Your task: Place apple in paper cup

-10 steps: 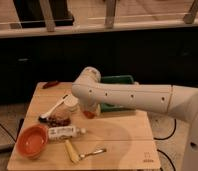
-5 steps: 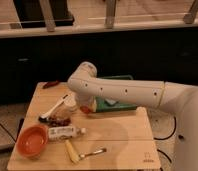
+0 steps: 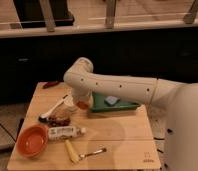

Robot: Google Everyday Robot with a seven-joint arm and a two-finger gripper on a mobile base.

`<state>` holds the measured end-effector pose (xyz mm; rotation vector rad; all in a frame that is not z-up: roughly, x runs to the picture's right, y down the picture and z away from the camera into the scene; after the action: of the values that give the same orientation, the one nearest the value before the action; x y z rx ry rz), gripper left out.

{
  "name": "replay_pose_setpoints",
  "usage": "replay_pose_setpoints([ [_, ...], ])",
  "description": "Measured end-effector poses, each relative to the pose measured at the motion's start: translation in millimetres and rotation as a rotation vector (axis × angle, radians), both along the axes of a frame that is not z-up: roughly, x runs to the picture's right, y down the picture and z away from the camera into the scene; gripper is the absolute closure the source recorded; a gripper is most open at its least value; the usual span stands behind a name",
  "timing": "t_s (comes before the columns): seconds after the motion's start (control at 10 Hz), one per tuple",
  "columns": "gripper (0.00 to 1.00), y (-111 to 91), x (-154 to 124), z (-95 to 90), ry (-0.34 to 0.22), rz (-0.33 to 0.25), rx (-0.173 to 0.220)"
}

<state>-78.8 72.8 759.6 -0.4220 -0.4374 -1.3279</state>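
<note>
My gripper (image 3: 80, 101) hangs at the end of the white arm that reaches in from the right, over the left-middle of the wooden table (image 3: 117, 135). It is shut on the small red-orange apple (image 3: 82, 105), which shows just below the wrist. The off-white paper cup (image 3: 69, 104) stands right beside the apple on its left, partly hidden by the arm. The apple is level with the cup's rim and at its right edge.
A green tray (image 3: 123, 106) with a blue sponge (image 3: 111, 99) lies right of the gripper. A white spoon (image 3: 53, 110), dark grapes (image 3: 59, 119), a labelled white bottle (image 3: 66, 131), an orange bowl (image 3: 32, 140), a yellow-handled tool (image 3: 71, 150) and a fork (image 3: 94, 151) lie in front left.
The arm has swung left, carrying the apple from near the tray's front corner to the paper cup's right edge. Nothing else on the table has moved.
</note>
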Motion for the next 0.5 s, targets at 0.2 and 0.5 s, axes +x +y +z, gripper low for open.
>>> replay_pose_setpoints([
  [0.2,0.98,-7,-9,4.5,-0.015,-0.016,0.004],
  [0.5,0.98,-18,-19,10.6,-0.037,-0.043,0.004],
])
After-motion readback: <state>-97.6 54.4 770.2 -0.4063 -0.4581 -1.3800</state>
